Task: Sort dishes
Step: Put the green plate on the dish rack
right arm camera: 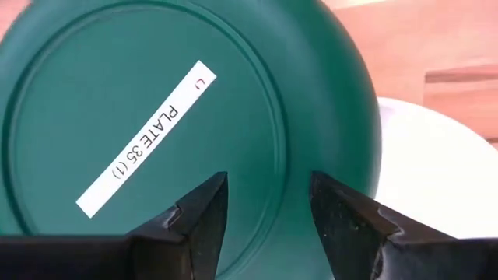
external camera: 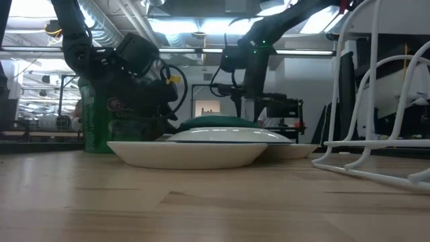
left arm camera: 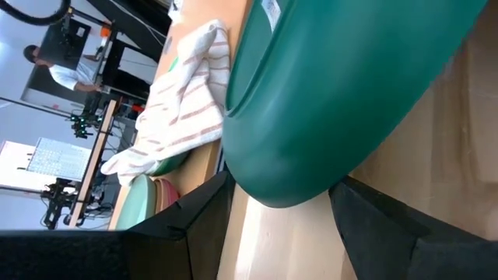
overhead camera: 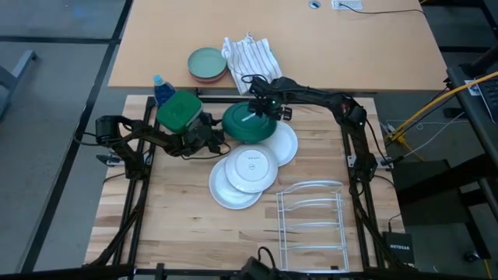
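The dark green plate (overhead camera: pixel 249 122) lies upside down at the table's middle, a white label on its bottom (right arm camera: pixel 148 140). Its right rim overlaps a plain white plate (overhead camera: pixel 286 145). The smaller white plate with a centre stamp (overhead camera: pixel 251 168) lies on the second plain white plate (overhead camera: pixel 226 190). My left gripper (overhead camera: pixel 214 134) is open at the green plate's left rim (left arm camera: pixel 288 187), one finger on either side of it, with gaps showing. My right gripper (overhead camera: pixel 262 103) is open and points down over the green plate's far part (right arm camera: pixel 264 210).
A green-lidded jar (overhead camera: pixel 180 110) and a blue-capped bottle (overhead camera: pixel 159 84) stand by my left arm. A pale green dish on a pinkish one (overhead camera: pixel 207 64) and a striped towel (overhead camera: pixel 250 54) lie on the far table. A white wire rack (overhead camera: pixel 311 218) stands near right.
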`<control>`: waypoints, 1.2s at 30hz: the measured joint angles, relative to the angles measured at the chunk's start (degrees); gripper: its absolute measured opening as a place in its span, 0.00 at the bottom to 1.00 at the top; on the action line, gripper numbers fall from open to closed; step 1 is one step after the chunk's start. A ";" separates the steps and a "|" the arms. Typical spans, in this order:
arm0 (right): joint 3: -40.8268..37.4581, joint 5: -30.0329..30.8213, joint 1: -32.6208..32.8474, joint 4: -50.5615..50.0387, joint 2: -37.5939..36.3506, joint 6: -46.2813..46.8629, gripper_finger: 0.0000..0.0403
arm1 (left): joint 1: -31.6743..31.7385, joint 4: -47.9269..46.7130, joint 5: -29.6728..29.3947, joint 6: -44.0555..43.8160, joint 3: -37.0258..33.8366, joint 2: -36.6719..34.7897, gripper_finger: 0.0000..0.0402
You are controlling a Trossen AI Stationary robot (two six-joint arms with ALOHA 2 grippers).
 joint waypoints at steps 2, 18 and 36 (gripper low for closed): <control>0.13 -1.36 -0.04 0.35 0.78 -0.03 0.46 | -0.02 -0.31 0.07 0.03 -0.03 0.02 0.52; 0.01 -9.12 0.10 1.88 1.58 -3.84 0.46 | 0.04 0.78 -0.55 0.18 0.12 -0.02 0.52; -0.20 -10.96 0.07 1.89 1.80 -6.46 0.46 | -0.20 0.05 -0.39 2.85 0.06 -0.04 0.52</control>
